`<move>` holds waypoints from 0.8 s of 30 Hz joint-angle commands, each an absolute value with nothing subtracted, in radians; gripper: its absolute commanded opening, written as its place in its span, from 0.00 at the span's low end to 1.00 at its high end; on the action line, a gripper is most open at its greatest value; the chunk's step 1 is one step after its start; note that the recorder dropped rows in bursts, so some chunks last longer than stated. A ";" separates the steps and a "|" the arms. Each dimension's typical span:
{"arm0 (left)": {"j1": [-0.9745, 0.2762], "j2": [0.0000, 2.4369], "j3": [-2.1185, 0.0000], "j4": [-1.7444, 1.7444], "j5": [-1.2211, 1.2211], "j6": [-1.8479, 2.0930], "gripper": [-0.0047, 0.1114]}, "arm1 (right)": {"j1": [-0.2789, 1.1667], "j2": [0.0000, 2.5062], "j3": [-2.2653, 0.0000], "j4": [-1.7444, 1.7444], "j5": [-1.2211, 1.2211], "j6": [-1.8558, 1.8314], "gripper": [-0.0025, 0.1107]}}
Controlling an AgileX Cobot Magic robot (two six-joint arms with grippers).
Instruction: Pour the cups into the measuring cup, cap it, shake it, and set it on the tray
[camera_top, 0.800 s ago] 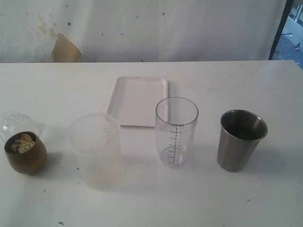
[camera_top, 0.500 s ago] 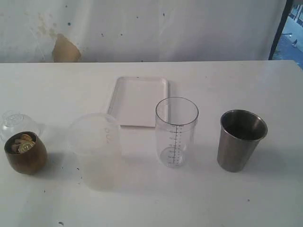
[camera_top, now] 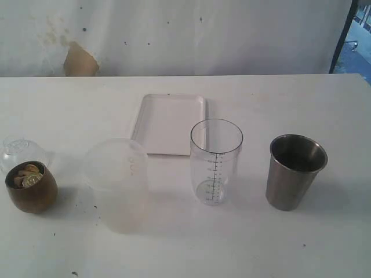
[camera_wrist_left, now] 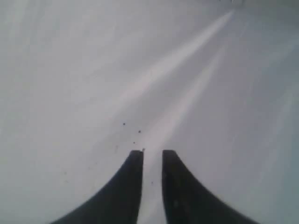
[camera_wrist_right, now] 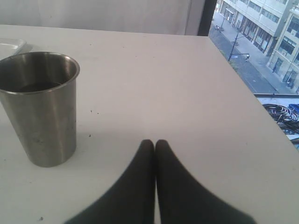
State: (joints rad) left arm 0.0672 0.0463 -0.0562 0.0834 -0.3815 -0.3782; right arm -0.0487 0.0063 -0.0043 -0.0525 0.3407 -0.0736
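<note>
Measuring cup, the tall clear plastic cylinder with a black scale down its side, stands upright and looks empty near the middle of the white bench. The flat white rectangular tray lies just behind it toward the far edge, and the wide frosted plastic tub stands beside it on the left. The small rounded dark-brown wooden cup, with gold-coloured pieces inside, sits near the bench's left edge, in front of a small clear domed piece that may be the cap. The tapered brushed-steel tumbler stands toward the right edge. We judge the first pour not yet begun. The left claw shows its tips a narrow slit apart facing the pale wall behind the bench, gripping nothing. The right claw has its tips pressed together, empty, with the tumbler near it. Next, we think one claw must spread wide, close around its cup, carry it level, and tip it over the measuring cup's mouth.
</note>
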 commanded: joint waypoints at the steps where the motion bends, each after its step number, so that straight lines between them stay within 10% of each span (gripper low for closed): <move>1: 0.068 0.145 -0.068 0.249 -0.382 -0.497 0.55 | -0.047 0.000 0.000 -0.052 0.336 -0.075 0.02; 5: 0.068 0.231 -0.068 0.349 -0.382 -0.559 0.95 | -0.047 0.000 0.000 -0.052 0.336 -0.075 0.02; 24: 0.068 0.751 0.000 0.569 -0.644 -0.502 0.94 | -0.047 0.000 0.000 -0.052 0.336 -0.075 0.02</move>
